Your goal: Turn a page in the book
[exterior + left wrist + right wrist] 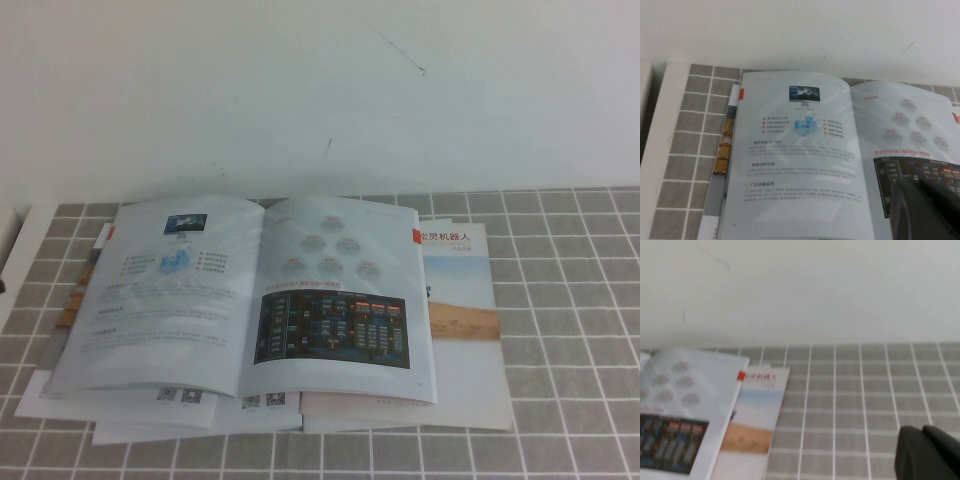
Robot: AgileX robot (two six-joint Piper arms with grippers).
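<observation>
The book (180, 300) lies open and flat on the grey tiled mat, on top of other booklets. The page (340, 290) with the hexagon cluster and dark dashboard screenshot is its right-hand sheet and lies flat. Neither gripper shows in the high view. My left gripper (930, 210) is a dark shape overlapping the dashboard screenshot of the page (910, 135) only in its own wrist view; it is high up and clear of the book. My right gripper (925, 452) is shut and empty over bare tiles, well to the right of the page (680, 405).
A booklet with a red Chinese title and tan band (460, 300) sticks out under the book's right edge, and it also shows in the right wrist view (755, 415). White QR-code booklets (180, 400) stick out at the front. A white wall (320, 90) stands behind.
</observation>
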